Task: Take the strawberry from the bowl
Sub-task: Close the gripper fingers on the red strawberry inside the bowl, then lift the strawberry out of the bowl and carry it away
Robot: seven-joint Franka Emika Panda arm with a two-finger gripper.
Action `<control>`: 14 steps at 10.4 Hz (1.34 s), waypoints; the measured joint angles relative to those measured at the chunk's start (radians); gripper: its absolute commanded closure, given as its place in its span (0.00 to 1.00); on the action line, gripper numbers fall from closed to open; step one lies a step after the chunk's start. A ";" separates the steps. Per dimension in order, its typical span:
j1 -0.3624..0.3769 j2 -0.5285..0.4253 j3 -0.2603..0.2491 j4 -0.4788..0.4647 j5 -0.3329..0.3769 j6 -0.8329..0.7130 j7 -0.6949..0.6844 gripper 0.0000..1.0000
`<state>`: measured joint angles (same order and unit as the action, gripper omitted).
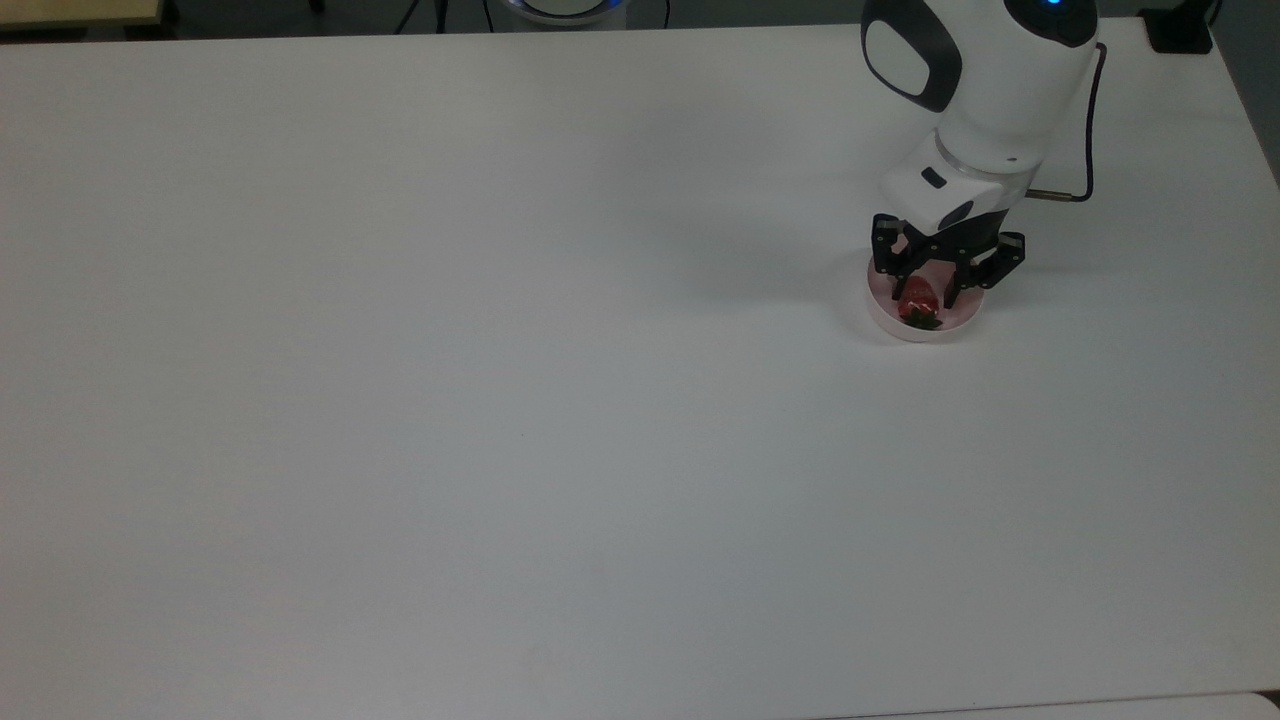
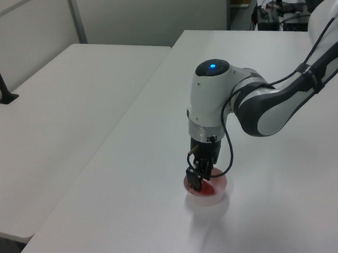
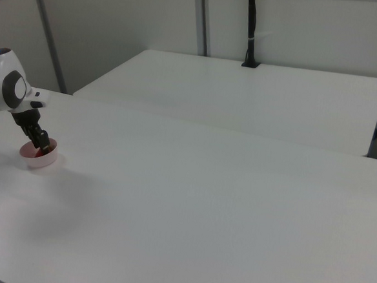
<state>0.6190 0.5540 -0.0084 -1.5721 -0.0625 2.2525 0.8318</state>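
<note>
Gripper (image 1: 922, 295) of the white Franka arm was seen lowered into the small round pale pink translucent plastic bowl (image 1: 885, 312), its black fingers (image 1: 949, 290) open above the small glossy red strawberry (image 1: 918, 300) with the dark green leafy cap. The fruit lay loose in the bowl below the open fingertips, directly beneath the wrist, with the cap pointing toward the top view's lower edge. In the left view the gripper (image 2: 197, 181) was seen inside the bowl (image 2: 214, 196), and in the right view the gripper (image 3: 42, 145) stood over the bowl (image 3: 33, 162) on the plain white table (image 1: 500, 400). The step in hand was judged to be the grasp. A straight vertical withdrawal would be advised, so that the low rim is not caught and the bowl is not dragged. Moderate closing force would be preferred, since the glossy conical body may slip downward out of the pinch.
</note>
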 measured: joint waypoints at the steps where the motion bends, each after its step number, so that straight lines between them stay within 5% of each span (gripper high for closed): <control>1: 0.000 0.000 0.000 0.000 -0.004 0.000 0.000 0.16; 3: 0.000 0.001 0.000 -0.002 -0.019 0.000 0.000 0.17; 6: 0.001 0.006 0.000 -0.003 -0.029 0.000 0.000 0.35; 10: 0.004 0.012 0.001 -0.004 -0.041 0.000 0.000 0.72; 14: 0.004 0.011 0.001 -0.003 -0.042 0.000 0.000 0.74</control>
<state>0.6232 0.5651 -0.0069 -1.5756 -0.1048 2.2525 0.8318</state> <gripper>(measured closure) 0.604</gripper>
